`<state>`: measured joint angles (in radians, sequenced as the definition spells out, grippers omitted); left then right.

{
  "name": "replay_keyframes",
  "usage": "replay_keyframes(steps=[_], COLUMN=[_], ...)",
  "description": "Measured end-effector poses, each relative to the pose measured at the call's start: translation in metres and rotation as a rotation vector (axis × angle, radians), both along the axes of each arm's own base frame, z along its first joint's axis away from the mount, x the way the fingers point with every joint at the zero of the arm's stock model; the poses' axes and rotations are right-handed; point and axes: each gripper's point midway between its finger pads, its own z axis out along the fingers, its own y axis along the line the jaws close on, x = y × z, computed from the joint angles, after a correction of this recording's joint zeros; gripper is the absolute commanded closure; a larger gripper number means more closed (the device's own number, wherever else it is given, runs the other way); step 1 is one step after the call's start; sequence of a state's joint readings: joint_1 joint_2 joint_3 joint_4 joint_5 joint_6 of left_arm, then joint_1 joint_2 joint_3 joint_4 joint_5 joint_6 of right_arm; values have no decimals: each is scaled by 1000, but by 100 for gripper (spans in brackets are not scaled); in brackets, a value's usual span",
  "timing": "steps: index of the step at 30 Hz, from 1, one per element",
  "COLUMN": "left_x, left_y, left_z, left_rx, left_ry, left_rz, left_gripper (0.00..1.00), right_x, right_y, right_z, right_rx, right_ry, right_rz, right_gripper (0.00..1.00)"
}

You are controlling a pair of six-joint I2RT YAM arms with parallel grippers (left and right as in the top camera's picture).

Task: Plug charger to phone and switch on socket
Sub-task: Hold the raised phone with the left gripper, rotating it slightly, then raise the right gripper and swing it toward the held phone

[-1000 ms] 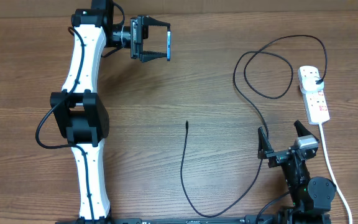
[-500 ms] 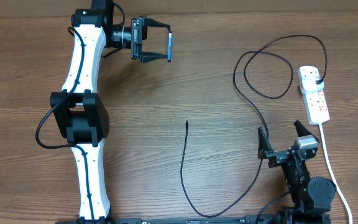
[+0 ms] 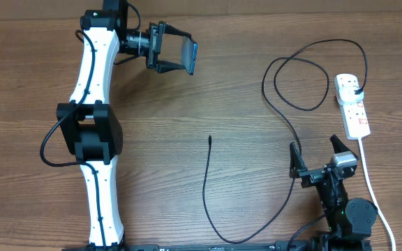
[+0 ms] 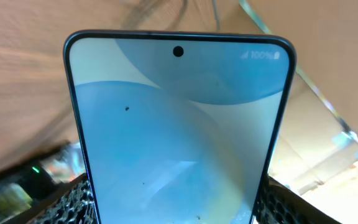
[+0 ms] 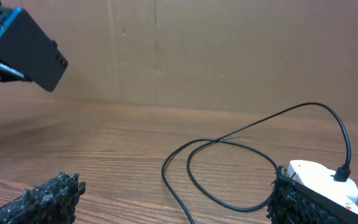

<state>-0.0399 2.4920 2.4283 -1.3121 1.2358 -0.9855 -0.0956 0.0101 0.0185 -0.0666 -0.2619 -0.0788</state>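
White left arm [image 3: 93, 77] reaches far forward, left gripper [image 3: 185, 54] clamping the phone [image 4: 179, 137]; right gripper [image 3: 315, 146] sits wide open.

Phone gripped at the upper left of the frame, charger lying loose across the wooden worktop [image 3: 243, 42].

The left end effector [image 3: 176, 54], on its white and black arm, grips the phone [image 3: 190, 56] between its fingers, the phone tilted so that a strip of blue screen shows. The charger [image 3: 209, 141] has its connector tip free near the centre; from there the cable runs down, sweeps along the bottom edge, climbs to a loop at the upper right and ends in a black plug seated in the socket [image 3: 354, 111]. The socket's white cord [image 3: 373, 192] trails down the right side. The right end effector [image 3: 317, 148] sits at the lower right, jaws spread wide, holding nothing.
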Motion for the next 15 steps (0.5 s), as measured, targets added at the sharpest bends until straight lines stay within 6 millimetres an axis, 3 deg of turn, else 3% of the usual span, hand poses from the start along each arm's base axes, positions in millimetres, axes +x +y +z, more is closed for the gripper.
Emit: replay_keyframes(steps=[6, 15], left_x=[-7, -39], left_y=[2, 11], left_z=[-20, -62], left_rx=[123, 421], left_ry=[-38, 66], left_rz=[-32, -102], left_gripper=[96, 96], right_x=[0, 0], right_y=[0, 0], right_z=[0, 0], right_rx=[0, 0], right_ry=[0, 0], right_rz=[0, 0], right_gripper=[0, 0])
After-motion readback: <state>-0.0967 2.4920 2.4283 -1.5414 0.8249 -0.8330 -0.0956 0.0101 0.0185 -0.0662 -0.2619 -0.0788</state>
